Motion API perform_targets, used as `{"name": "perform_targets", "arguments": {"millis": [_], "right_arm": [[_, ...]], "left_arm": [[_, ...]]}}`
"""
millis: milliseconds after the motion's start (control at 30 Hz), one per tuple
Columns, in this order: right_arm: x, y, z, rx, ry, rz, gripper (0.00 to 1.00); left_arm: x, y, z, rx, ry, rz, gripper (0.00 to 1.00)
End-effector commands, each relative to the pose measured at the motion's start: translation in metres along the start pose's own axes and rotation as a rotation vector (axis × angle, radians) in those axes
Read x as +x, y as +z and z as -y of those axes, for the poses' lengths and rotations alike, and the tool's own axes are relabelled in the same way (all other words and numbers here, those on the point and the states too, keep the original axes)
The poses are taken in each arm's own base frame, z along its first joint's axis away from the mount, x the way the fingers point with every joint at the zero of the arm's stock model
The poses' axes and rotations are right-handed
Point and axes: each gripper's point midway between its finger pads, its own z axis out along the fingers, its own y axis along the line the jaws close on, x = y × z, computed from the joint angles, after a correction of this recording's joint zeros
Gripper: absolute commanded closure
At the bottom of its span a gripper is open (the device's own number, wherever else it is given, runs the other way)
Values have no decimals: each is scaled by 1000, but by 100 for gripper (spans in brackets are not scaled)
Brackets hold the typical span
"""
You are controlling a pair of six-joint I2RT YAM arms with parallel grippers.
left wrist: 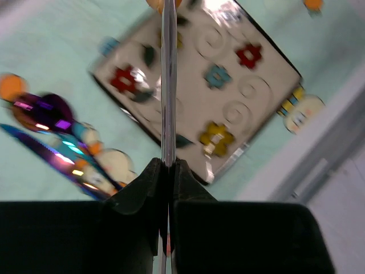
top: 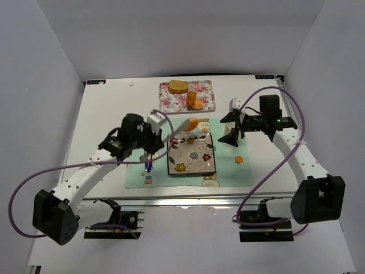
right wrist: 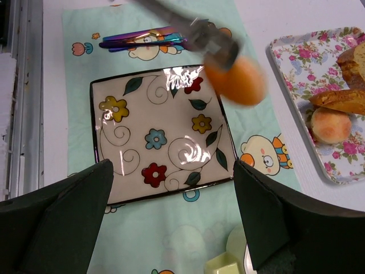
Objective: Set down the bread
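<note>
Pinching metal tongs [left wrist: 167, 85], my left gripper [left wrist: 166, 166] holds the bread roll [right wrist: 236, 80] ahead of its fingers, over the flowered plate [right wrist: 131, 171] rim, likely for release; right gripper [right wrist: 172, 188] hovers spread, clear.

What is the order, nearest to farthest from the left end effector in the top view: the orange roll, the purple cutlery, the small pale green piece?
1. Purple cutlery, beside the left end effector, on the mat's left.
2. Orange roll, by the plate's far edge.
3. Pale green piece, on the mat's right.
</note>
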Motion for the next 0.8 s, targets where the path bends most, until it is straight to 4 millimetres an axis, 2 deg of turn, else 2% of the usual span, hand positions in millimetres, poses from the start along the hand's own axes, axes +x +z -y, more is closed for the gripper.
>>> {"name": "perform_targets", "arguments": {"millis": [0,33,167,267,300,400,433,767], "right_arm": [[-15,-5,6,6,-36,11,11],[-16,-5,6,6,-38,11,11],[-16,-5,6,5,-30,14,11],[-16,-6,5,10,-31,10,11],[-16,-6,5,12,-34,11,11],[-16,-7,4,16,-39,10,11],[-16,-7,3,17,-39,9,11],[-14,-8,1,19,-36,9,11]], "left_arm": [[32,1,39,85,-127,-64,100],[37,1,50,107,-115,-80,100],[63,8,60,88,-98,-178,96],[71,13,60,55,-81,-232,80],[69,14,61,51,-76,-232,74],[64,16,60,38,-69,-218,64],[61,16,61,38,-68,-211,57],[36,5,56,7,-48,-160,51]]}}
